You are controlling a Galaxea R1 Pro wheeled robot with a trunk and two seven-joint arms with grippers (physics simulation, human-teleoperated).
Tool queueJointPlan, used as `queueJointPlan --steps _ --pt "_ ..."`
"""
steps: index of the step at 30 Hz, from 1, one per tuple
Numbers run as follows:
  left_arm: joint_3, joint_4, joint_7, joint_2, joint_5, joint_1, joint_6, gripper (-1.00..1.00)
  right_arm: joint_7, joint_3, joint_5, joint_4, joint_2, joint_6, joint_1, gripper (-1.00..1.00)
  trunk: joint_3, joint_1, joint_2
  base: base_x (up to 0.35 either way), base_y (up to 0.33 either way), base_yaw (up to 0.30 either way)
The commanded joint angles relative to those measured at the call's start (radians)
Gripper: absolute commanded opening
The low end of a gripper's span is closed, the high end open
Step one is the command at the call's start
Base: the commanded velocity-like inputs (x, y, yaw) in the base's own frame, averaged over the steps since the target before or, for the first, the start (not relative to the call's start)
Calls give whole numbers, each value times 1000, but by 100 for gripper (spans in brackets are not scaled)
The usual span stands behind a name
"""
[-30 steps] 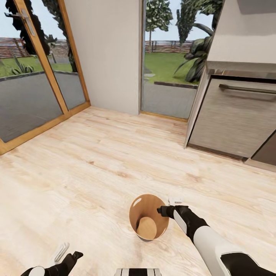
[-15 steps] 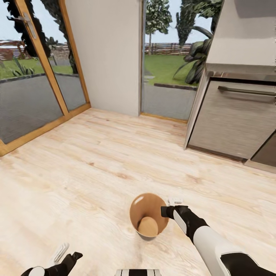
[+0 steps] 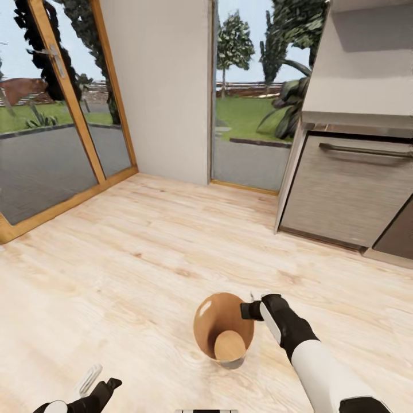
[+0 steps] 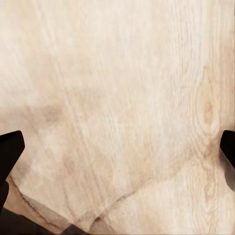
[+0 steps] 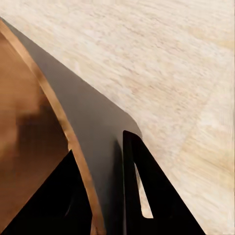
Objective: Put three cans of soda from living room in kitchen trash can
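- The right gripper point(image 3: 251, 308) pinches the bin's point(image 3: 213, 321) rim, one finger inside, one outside.
- The left gripper point(image 4: 117, 156) is wide open, holding nothing.
- A pull could tip the bin.

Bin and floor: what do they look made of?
Bin: inside looks like glossy brown wood, with an oval handle hole through the wall; outside is matte dark grey, material unclear. Floor: pale wood planks with visible grain, knots and seams, low sheen.
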Motion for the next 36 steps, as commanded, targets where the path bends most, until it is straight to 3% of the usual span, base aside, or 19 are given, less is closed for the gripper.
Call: queueJointPlan --steps 1,14,15,16,17,24,28,32,36 --pt "0 0 0 0 0 0 -1 100 7 -2 -26 -13 1 16 4 -100 4 0 1 0 0 0" --pt "0 3 -1 0 0 0 -5 100 7 -2 -28 -40 0 27 12 -100 54 -6 4 0 0 17" --pt "0 3 -1 0 0 0 -6 100 7 -2 -28 -49 0 40 12 -100 58 -6 4 0 0 200" --pt "0 2 -1 0 0 0 -6 100 7 -2 -28 -92 -2 116 18 -100 62 -7 4 0 0 265" --pt "0 2 -1 0 0 0 -6 100 7 -2 -28 -118 -5 143 26 -100 66 -7 4 0 0 277" --pt "0 -1 -1 0 2 5 -6 100 7 -2 -29 -191 -15 189 45 -100 93 -10 6 0 0 290" --pt "0 -9 -1 0 3 8 -21 100 7 -3 -32 -259 -17 281 48 -100 108 -12 7 0 0 232" --pt "0 -8 0 -1 1 9 -31 100 8 -3 -32 -309 -16 319 48 -100 124 -14 8 0 0 187" --pt "1 -6 3 0 0 9 -35 100 8 -2 -33 -320 -16 326 48 -100 136 -29 36 0 0 276"
